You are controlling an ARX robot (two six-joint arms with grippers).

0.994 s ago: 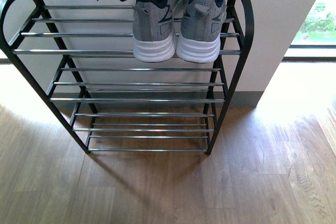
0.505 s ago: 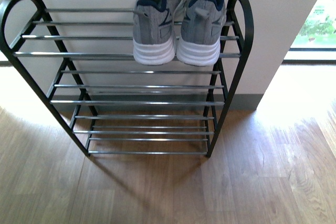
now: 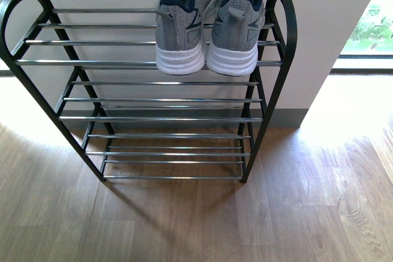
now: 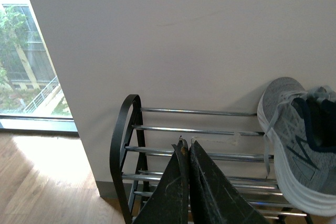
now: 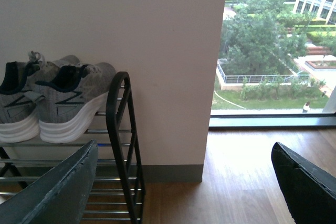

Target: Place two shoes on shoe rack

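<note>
Wood floor and white wall are framing this. I'm holding the left gripper pinched together and empty, the right gripper spread wide and empty. The two shoes are sitting ahead of both grippers, side by side on the shoe rack top rods. Grey knit, white soles. I'm judging them light and soft, so grip the heel collar.

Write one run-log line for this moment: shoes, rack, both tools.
two shoes: on top tier of shoe rack | left tool: shut, empty | right tool: open, empty | task: looks done
</note>
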